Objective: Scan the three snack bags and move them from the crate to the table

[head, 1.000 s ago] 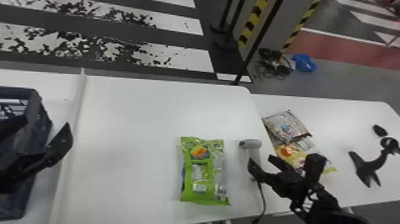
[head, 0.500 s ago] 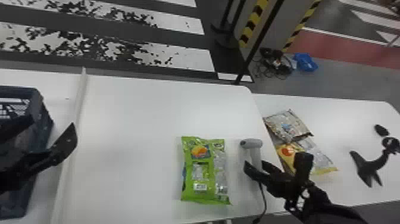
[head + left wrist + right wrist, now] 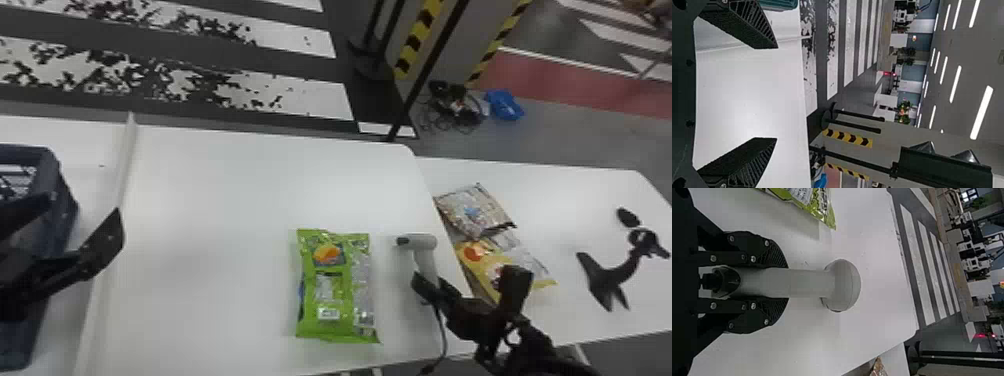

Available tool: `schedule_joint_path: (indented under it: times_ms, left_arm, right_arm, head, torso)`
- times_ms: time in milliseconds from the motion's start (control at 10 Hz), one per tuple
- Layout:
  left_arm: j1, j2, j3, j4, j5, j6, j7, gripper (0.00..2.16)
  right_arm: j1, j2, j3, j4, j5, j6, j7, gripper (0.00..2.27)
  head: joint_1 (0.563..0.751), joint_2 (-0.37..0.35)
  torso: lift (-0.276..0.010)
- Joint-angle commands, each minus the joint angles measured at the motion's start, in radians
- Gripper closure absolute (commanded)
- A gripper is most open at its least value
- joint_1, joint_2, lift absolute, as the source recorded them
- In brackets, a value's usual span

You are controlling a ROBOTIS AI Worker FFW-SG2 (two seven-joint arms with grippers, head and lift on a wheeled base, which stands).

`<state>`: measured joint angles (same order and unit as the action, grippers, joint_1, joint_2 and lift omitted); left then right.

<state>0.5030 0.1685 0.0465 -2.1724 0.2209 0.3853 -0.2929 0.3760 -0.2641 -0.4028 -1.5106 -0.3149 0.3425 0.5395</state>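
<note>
Right hand (image 3: 431,287) clamped on scanner (image 3: 423,242), left hand (image 3: 83,207) spread, white table (image 3: 220,200), striped floor (image 3: 310,97) beyond

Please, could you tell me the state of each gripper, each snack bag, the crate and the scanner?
Left gripper: open, nothing between its fingers.
Right gripper: closed on the scanner's handle.
Scanner: held, lying flat on the table, head end pointing away.
Green bag: lying flat, label side up.
Brown bag: lying on the side table.
Yellow bag: lying there too, partly hidden.
Crate: open-topped, contents unclear.
</note>
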Motion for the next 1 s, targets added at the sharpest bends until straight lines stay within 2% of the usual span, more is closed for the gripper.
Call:
schedule_joint_path:
  times_ms: [0, 100, 400, 900]
  left_arm:
    - [0.003, 0.000, 0.000, -0.001, 0.000, 0.001, 0.000, 0.03]
    - [0.006, 0.000, 0.001, 0.000, 0.000, -0.002, 0.000, 0.03]
    - [0.032, -0.007, 0.009, -0.001, 0.000, -0.012, 0.014, 0.03]
    - [0.032, -0.012, 0.004, 0.003, -0.002, -0.021, 0.034, 0.03]
  right_arm:
    - [0.072, 0.022, -0.028, -0.083, -0.067, -0.003, 0.001, 2.13]
    - [0.133, 0.045, -0.048, -0.158, -0.110, 0.000, 0.001, 2.13]
    - [0.262, 0.049, -0.079, -0.293, -0.202, 0.092, 0.063, 2.13]
    - [0.417, 0.115, -0.145, -0.381, -0.276, 0.148, 0.228, 2.13]
  head:
    - [0.695, -0.327]
    - [0.695, -0.327]
    - [0.695, -0.311]
    - [0.695, -0.291]
  torso:
    - [-0.062]
    - [-0.062]
    - [-0.062]
    - [-0.062]
